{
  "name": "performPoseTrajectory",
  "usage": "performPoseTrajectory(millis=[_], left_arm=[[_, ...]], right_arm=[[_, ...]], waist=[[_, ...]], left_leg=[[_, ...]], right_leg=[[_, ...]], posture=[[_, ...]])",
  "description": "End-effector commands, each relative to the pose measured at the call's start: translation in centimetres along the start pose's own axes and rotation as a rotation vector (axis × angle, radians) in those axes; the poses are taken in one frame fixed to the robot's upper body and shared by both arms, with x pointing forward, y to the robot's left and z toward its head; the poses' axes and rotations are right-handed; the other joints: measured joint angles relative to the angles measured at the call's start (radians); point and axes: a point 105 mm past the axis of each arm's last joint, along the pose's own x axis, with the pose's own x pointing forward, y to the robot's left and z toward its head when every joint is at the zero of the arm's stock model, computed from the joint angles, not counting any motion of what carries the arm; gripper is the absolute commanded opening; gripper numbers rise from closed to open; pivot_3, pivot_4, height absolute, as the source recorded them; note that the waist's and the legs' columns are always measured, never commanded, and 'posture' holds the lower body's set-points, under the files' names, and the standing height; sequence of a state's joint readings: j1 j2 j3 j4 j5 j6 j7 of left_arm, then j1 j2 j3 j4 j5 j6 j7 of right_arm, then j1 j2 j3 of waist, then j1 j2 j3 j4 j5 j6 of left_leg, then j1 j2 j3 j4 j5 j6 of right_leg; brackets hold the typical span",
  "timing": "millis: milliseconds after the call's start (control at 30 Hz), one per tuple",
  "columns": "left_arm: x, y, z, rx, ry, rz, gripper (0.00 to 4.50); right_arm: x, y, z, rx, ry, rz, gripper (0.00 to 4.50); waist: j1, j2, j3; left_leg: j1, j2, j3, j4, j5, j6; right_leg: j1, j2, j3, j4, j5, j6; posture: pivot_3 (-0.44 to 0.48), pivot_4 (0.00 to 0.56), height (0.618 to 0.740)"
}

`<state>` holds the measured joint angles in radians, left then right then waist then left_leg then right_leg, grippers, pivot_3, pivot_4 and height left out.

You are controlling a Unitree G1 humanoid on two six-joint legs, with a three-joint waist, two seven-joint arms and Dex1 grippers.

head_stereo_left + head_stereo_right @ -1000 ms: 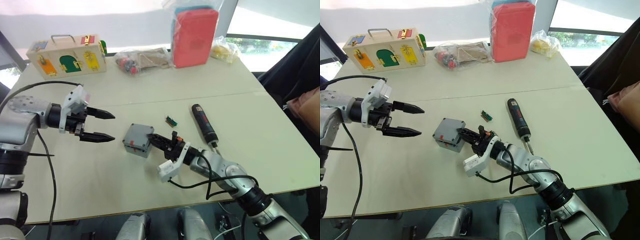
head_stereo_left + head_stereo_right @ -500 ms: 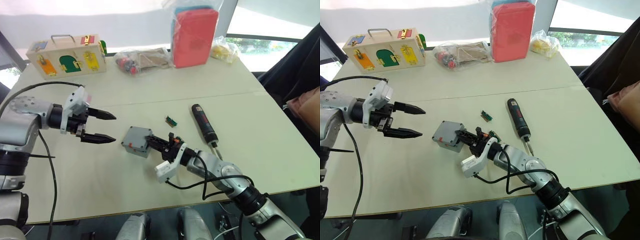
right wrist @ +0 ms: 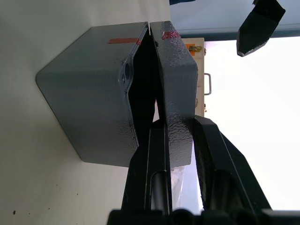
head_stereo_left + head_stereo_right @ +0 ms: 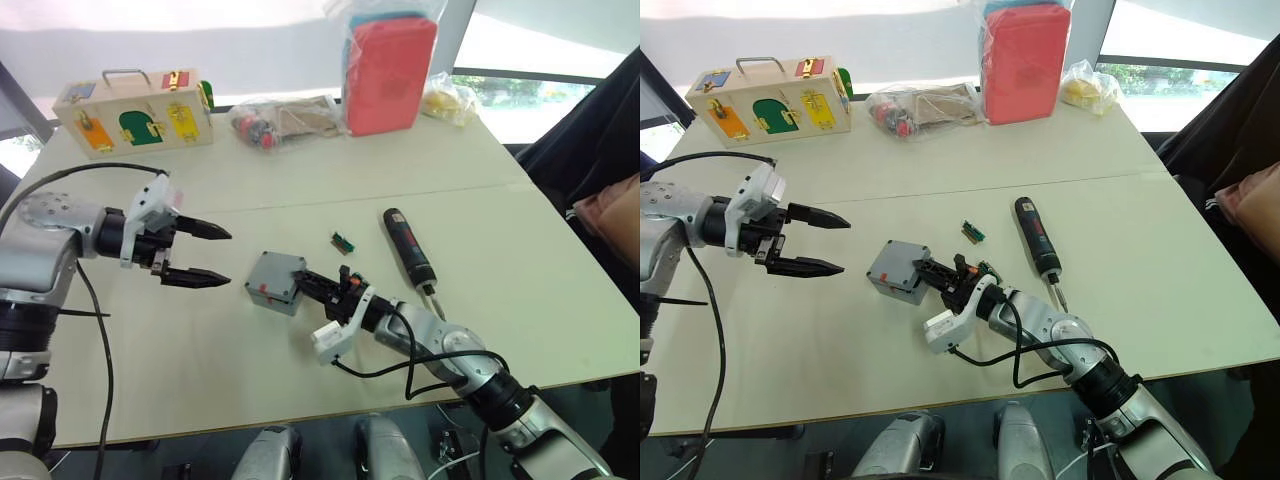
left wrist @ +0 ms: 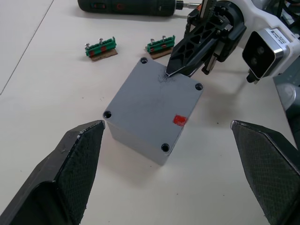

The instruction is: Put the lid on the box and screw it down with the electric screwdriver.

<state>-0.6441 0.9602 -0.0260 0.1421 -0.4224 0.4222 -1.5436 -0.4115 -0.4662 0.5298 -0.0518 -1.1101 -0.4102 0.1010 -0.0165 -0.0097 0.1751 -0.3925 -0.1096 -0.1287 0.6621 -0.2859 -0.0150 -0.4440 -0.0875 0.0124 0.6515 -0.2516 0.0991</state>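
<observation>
The right claw (image 4: pixel 312 280) is pinching the lid (image 3: pixel 176 89), which is sitting on the box (image 4: pixel 275 283) with a gap along one edge. The left claw (image 4: pixel 205 254) is hanging open beside the box. The screwdriver (image 4: pixel 408 249) is lying on the surface (image 4: pixel 200 350) beyond the box.

You have bright daylight coming from the windows behind the bench (image 4: pixel 480 150); they blow out to white along the far edge. Shadows on the bench are soft and faint. In the left wrist view, the left claw's fingers (image 5: pixel 70 173) are sharp up close, and the box (image 5: pixel 150 122) is sharp too.
</observation>
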Motion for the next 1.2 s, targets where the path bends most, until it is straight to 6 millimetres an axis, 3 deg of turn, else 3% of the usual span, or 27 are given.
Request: performPoseTrajectory(millis=[33,333,433,733,1100,1133,1200], left_arm=[[0.0,0.2,0.5,0.050,0.001,0.017,4.43],[1.5,0.4,0.3,0.090,-0.010,0.024,4.43],[2.6,0.5,-0.1,0.115,-0.013,0.017,3.63],[6.4,0.7,-1.7,0.121,-0.052,0.014,0.04],[9.5,-0.5,-5.9,0.108,0.065,-0.036,0.04],[9.6,-0.5,-6.1,0.107,0.068,-0.037,0.00],[9.7,-0.6,-6.5,0.097,0.084,-0.044,0.00]], right_arm=[[-0.2,1.2,0.3,-0.011,-0.014,0.033,0.20],[-0.4,2.6,-0.1,-0.019,-0.005,0.050,0.20],[-0.6,3.0,-0.2,-0.020,-0.005,0.057,0.20],[-0.7,3.0,-0.4,0.000,-0.001,0.054,0.20],[-1.1,3.0,-0.2,0.021,-0.028,0.065,0.20],[-1.1,2.9,-0.2,0.026,-0.030,0.065,1.20],[-1.3,2.8,-0.4,0.041,-0.035,0.071,1.98]], waist=[[0.001,0.000,0.000],[0.001,0.000,-0.001],[0.003,0.000,-0.001],[0.003,-0.001,-0.003],[0.009,0.000,-0.016],[0.009,0.000,-0.017],[0.009,-0.001,-0.018]], left_leg=[[0.000,0.000,0.000,0.000,0.000,0.000],[0.001,0.000,0.000,0.000,0.000,0.000],[0.001,0.000,0.001,0.000,0.000,0.000],[0.001,0.000,0.001,0.001,0.000,0.000],[0.003,-0.001,0.001,0.001,0.000,0.000],[0.004,-0.001,0.001,0.001,0.000,0.001],[0.010,-0.001,0.001,0.000,-0.001,0.001]], right_leg=[[0.000,0.000,0.000,0.000,0.000,0.000],[0.001,0.000,0.000,0.000,0.000,0.000],[0.001,0.000,0.000,0.000,0.000,0.000],[0.001,0.000,0.001,0.000,0.000,0.000],[0.004,-0.001,0.001,0.000,0.000,0.000],[0.005,-0.001,0.001,0.000,0.000,0.000],[0.011,-0.001,0.001,-0.002,0.000,0.000]], posture=[[0.000,0.150,0.740],[0.000,0.150,0.740],[0.000,0.150,0.740],[0.000,0.150,0.740],[0.000,0.150,0.740],[0.000,0.150,0.740],[0.000,0.150,0.740]])
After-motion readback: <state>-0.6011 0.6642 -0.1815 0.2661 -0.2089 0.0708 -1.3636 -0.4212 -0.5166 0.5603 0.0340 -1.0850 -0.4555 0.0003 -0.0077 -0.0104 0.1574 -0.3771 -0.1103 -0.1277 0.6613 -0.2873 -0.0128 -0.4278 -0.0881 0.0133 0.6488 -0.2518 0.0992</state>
